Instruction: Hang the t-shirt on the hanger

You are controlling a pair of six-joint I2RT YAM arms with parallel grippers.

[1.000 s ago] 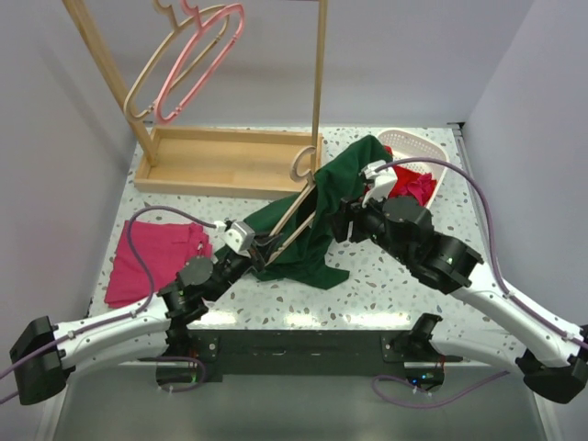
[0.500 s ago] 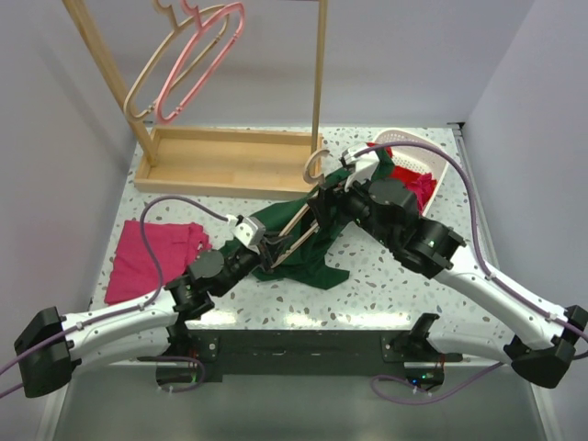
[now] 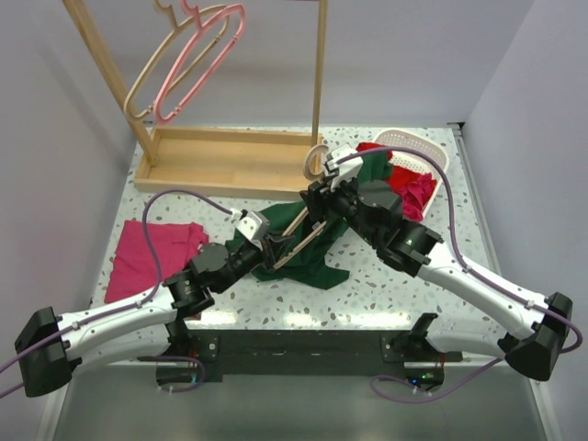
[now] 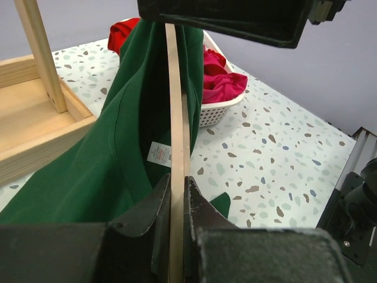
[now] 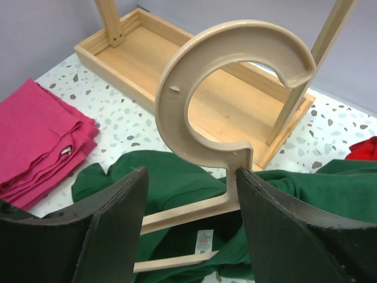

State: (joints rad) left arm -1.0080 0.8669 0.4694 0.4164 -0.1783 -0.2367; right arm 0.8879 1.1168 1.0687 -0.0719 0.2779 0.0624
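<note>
The left gripper (image 4: 177, 188) is pressed together on a bar of the hanger (image 4: 174, 106), with the pale wood pinched between its 2 fingers. The right gripper (image 5: 191, 177) is spread, and its 2 fingers stand on either side of the hanger's neck just under the hook (image 5: 235, 40). 1 finger seems to touch the neck, though contact cannot be settled from this angle.

The t-shirt (image 3: 308, 266) is draped around the hanger's frame at mid-table. Its white neck label (image 4: 159, 154) is seen beside the bar, and its bulk lies on the table (image 3: 367, 294) under the frame.

The hanger's long axis is seen to run diagonally from the left gripper, near and left, to the hook, far and right. The hook end is nearer the right arm. Drawing cloth over the hanger's shoulder would therefore be judged to fall to that arm, with the frame steadied by the left.
</note>
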